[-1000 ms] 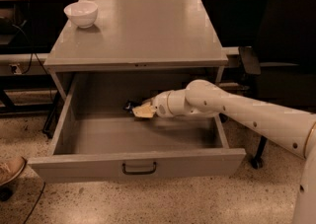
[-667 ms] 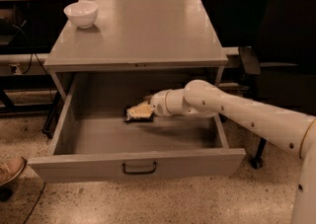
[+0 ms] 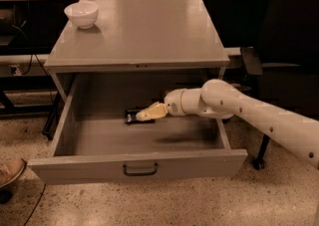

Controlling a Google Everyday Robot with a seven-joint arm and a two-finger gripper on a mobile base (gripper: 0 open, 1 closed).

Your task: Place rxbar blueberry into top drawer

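The top drawer [image 3: 75, 170] of the grey cabinet is pulled wide open, with its dark curved handle [image 3: 140, 171] on the front panel. My gripper [image 3: 144, 114] reaches into the drawer from the right, low over the floor near the back. It is open beside the rxbar blueberry [image 3: 132, 117], a small dark bar that sticks out to the left of the pale fingertips [image 3: 149, 113] and rests on the drawer floor.
A white bowl [image 3: 81, 14] stands on the cabinet top [image 3: 144, 31] at the back left. A black chair [image 3: 289, 46] stands to the right of the cabinet. A shoe [image 3: 10, 171] shows on the floor at the left.
My gripper has moved slightly up and opened wider inside the drawer, with the bar on the drawer floor.
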